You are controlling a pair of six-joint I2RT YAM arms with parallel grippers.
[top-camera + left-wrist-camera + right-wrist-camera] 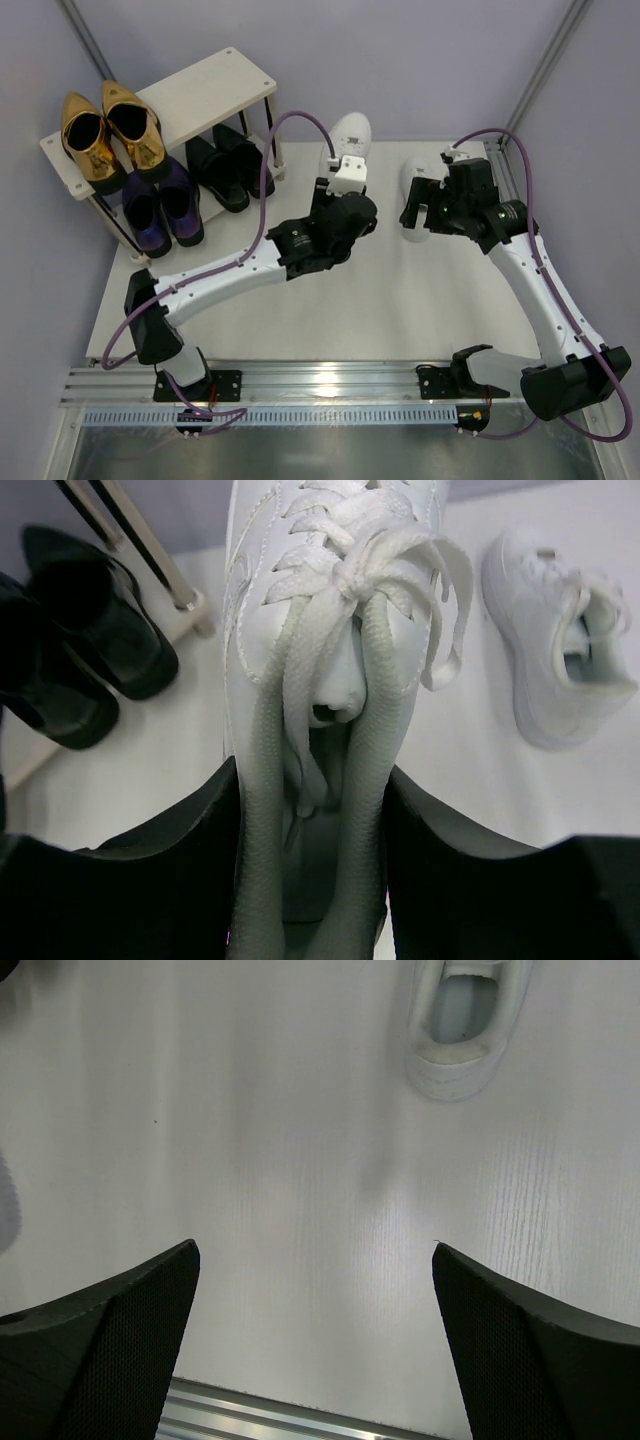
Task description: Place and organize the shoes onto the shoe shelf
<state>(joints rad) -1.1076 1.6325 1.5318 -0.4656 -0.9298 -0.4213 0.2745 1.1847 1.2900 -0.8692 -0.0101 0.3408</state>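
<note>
L gripper (311, 770) clamps white sneaker (330, 580) at its heel end, near bench far edge, mid. R gripper (315, 1250) wide open, empty. Lift high, mind dangling laces (290, 730), set on shelf (215, 85) top, far-left corner.

A: How does the left arm (220, 275) sit?

B: It reaches from its base at the near left, up and rightward across the middle, with the wrist tipped forward. The left gripper (312, 880) has both dark fingers (150, 880) pressed against the sides of a white sneaker (330, 600).

A: And the right arm (540, 290)?

B: It rises from the near right base and leans inward to the left. The right gripper (315, 1340) points down at the table – its fingers are spread wide apart.
</note>
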